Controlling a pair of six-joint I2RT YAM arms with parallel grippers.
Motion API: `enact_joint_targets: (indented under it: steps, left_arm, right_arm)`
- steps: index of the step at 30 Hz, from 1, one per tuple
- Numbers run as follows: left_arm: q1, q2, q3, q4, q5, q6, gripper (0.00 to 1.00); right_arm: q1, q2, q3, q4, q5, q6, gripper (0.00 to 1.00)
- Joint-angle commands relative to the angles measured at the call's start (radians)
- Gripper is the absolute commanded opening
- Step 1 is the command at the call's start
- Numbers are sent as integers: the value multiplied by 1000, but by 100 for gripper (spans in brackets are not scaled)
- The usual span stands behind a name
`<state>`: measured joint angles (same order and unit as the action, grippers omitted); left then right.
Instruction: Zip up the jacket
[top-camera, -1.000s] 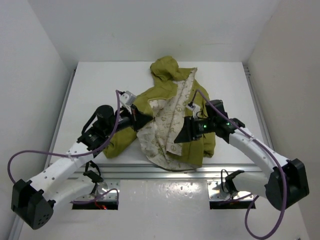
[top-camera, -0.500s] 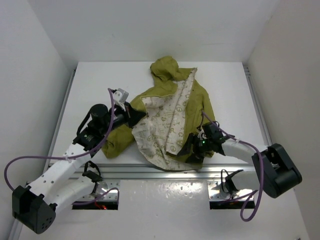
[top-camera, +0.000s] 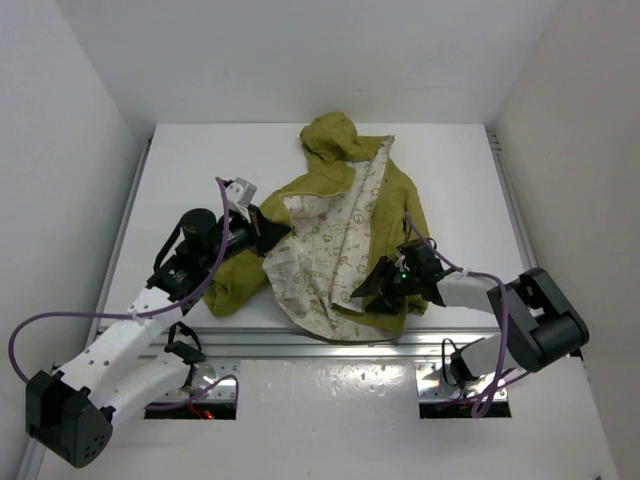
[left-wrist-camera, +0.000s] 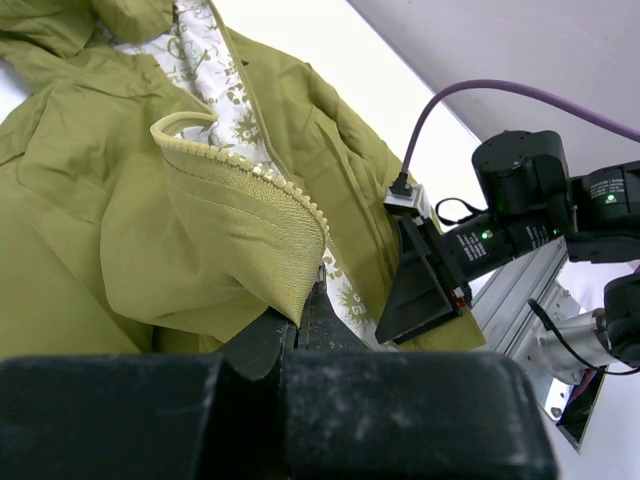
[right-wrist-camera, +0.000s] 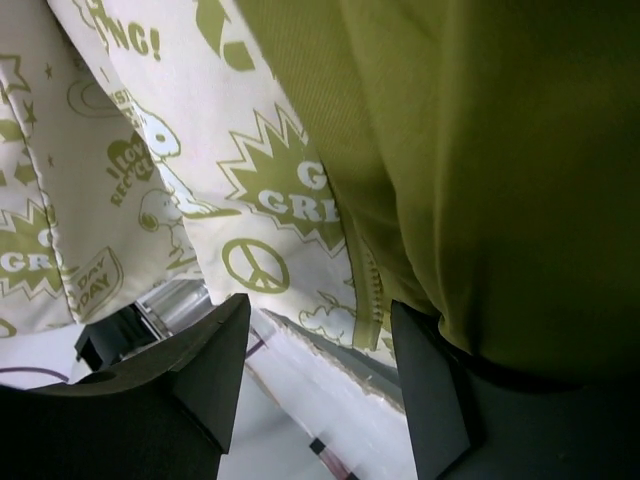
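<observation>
The olive-green jacket lies open on the white table, hood at the far end, with its cream printed lining showing. My left gripper is shut on the jacket's left front edge. In the left wrist view the jaws pinch the fabric just below the zipper teeth. My right gripper is open and low at the jacket's near hem. In the right wrist view the zipper tape's bottom end hangs between its spread fingers, not gripped. The right gripper also shows in the left wrist view.
An aluminium rail runs along the table's near edge, just below the jacket's hem. White walls enclose the table on three sides. Purple cables loop from both arms.
My right arm pulled back and dropped low to the jacket's near hem. My left gripper drew the left front edge slightly leftward, then held still.
</observation>
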<state>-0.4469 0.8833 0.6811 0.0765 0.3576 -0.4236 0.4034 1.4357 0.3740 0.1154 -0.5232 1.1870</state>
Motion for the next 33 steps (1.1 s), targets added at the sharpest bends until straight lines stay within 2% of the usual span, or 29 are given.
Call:
enact_joint_targets:
  steps: [1, 4, 5, 7, 8, 12, 14, 18, 19, 21, 22, 23, 24, 25, 27, 28, 30, 31, 33]
  left_arm:
    - [13, -4, 0, 48, -3, -7, 0]
    - [13, 6, 0, 48, -3, -7, 0]
    - [22, 6, 0, 48, -3, -7, 0]
    - [22, 6, 9, 48, -3, -7, 0]
    - [22, 16, 9, 48, -3, -7, 0]
    - [22, 16, 18, 39, -3, 3, 0]
    - [22, 16, 29, 29, -3, 14, 0]
    - [22, 16, 29, 29, -3, 23, 0]
    - [22, 16, 29, 29, -3, 32, 0]
    - [22, 16, 29, 38, -3, 32, 0]
    - [31, 25, 29, 39, -3, 32, 0]
    - [31, 25, 29, 39, -3, 42, 0]
    - [31, 25, 29, 48, 6, 42, 0]
    - [31, 34, 29, 48, 6, 42, 0]
    - [31, 43, 29, 48, 6, 52, 0]
    - [31, 43, 29, 48, 6, 52, 0]
    - [31, 43, 38, 48, 6, 52, 0]
    - [31, 43, 38, 48, 6, 62, 0]
    - [31, 43, 47, 48, 6, 62, 0]
  right_arm:
    - [-3, 28, 6, 59, 35, 31, 59]
    - [-3, 54, 32, 79, 40, 39, 52]
    - [-5, 60, 37, 89, 38, 25, 42]
    - [-21, 80, 68, 108, 32, 10, 30]
    - [-34, 81, 77, 110, 31, 3, 19]
    - [-107, 74, 117, 125, -29, -35, 5]
    - [-187, 42, 126, 127, -102, -49, 1]
    - [-325, -21, 166, 61, -219, -179, 1]
    - [-394, -47, 190, 26, -251, -211, 1]
    - [-471, -93, 232, -98, -277, -323, 1]
    - [-488, -124, 247, -147, -279, -472, 1]
    - [-520, -145, 322, -303, -268, -530, 1]
    - [-540, -159, 351, -354, -261, -587, 1]
    - [-549, -164, 405, -447, -236, -741, 1]
    - [-571, -185, 469, -537, -193, -825, 1]
    - [-572, -192, 508, -583, -120, -936, 1]
    - [-574, -207, 572, -665, -71, -1042, 1]
    - [-572, -210, 588, -689, 4, -1116, 1]
    - [-577, -222, 629, -727, 60, -1229, 1]
